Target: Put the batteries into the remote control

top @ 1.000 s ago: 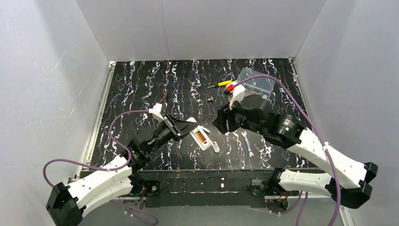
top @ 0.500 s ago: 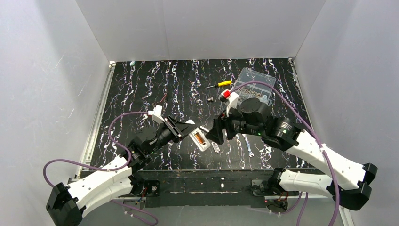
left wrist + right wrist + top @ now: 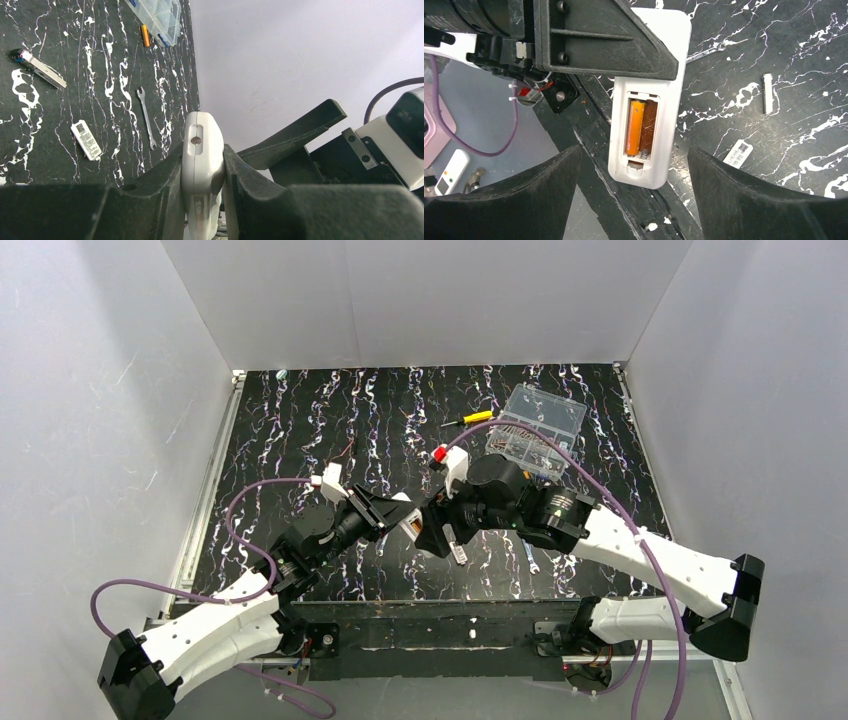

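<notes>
While our left gripper [image 3: 202,167] clamps the remote control [image 3: 670,90], our empty right gripper [image 3: 636,195] gapes; one battery [image 3: 634,127] loaded, one missing.

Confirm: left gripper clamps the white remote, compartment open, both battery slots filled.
Not both: one orange battery sits in the remote control's compartment; the other slot is empty, as the right wrist view shows. The left gripper does clamp it.

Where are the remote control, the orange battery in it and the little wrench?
remote control [image 3: 672,95]: right wrist view, white back edge.
battery [image 3: 634,127]: right wrist view, orange middle.
wrench [image 3: 146,118]: left wrist view, shaft.
</notes>
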Controlling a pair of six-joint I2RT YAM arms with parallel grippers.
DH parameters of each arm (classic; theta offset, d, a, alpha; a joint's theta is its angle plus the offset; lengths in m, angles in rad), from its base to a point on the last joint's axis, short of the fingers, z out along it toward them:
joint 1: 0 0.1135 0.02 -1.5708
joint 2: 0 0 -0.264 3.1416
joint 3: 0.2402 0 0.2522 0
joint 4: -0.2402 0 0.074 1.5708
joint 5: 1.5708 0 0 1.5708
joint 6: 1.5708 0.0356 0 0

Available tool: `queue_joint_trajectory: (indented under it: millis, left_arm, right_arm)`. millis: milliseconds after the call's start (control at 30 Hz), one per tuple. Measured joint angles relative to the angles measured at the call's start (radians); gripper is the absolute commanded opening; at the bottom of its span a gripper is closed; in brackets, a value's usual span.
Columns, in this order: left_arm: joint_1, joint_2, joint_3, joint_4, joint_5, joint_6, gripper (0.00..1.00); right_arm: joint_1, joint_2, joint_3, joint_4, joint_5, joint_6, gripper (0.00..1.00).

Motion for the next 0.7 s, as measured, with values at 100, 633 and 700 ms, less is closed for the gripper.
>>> queue_joint_trajectory:
  millis: [100, 633, 700]
  left_arm:
    - [0.000, 0.000, 0.000, 0.000, -0.001, -0.003, 0.00]
    - [0.000, 0.004, 0.006, 0.000, -0.018, -0.032, 0.00]
    - [0.000, 0.003, 0.006, 0.000, -0.018, -0.038, 0.00]
  right_arm:
    - [0.006, 0.012, 0.000, 0.006, 0.011, -0.011, 0.87]
    - [0.030, 0.074, 0.000, 0.005, 0.047, -0.088, 0.70]
    - [0.031, 0.074, 0.000, 0.002, 0.047, -0.109, 0.64]
